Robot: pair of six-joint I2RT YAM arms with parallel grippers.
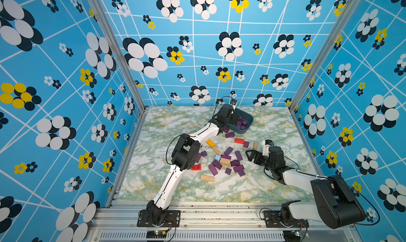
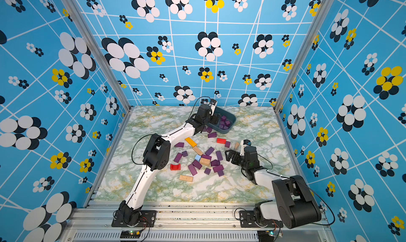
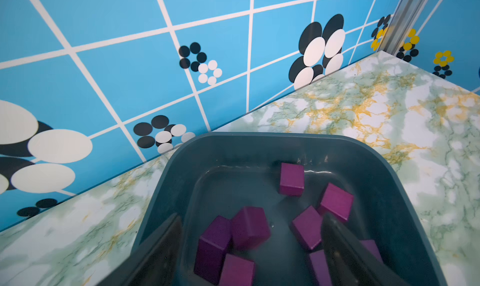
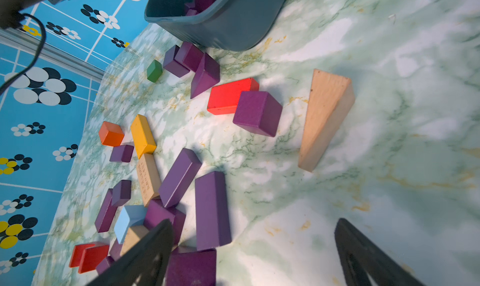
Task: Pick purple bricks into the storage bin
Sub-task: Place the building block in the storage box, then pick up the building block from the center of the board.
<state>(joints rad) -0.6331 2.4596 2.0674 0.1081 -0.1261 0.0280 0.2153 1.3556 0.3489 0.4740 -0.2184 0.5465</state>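
Purple bricks (image 3: 292, 179) lie directly under the left gripper (image 3: 252, 219), on the floor of the storage bin (image 3: 259, 136). This gripper hangs over the near end of the bin with its fingers apart and nothing between them, so it is released and empty. The bin stands at the far side of the table (image 1: 175, 186), close to the back wall.

Many other purple bricks are not yet collected. They are scattered in the middle of the table, mixed with a red block (image 4: 231, 95), a tan wedge (image 4: 324, 116) and others.

The right gripper (image 4: 254, 222) is also wide open and empty, low beside this group. A long purple bar (image 4: 211, 209) lies just beside it, toward the left arm's side. Its long axis runs roughly crosswise to the line between the two fingers, so I think they could close on its narrow width. For this bar the right arm is clearly the nearer one.
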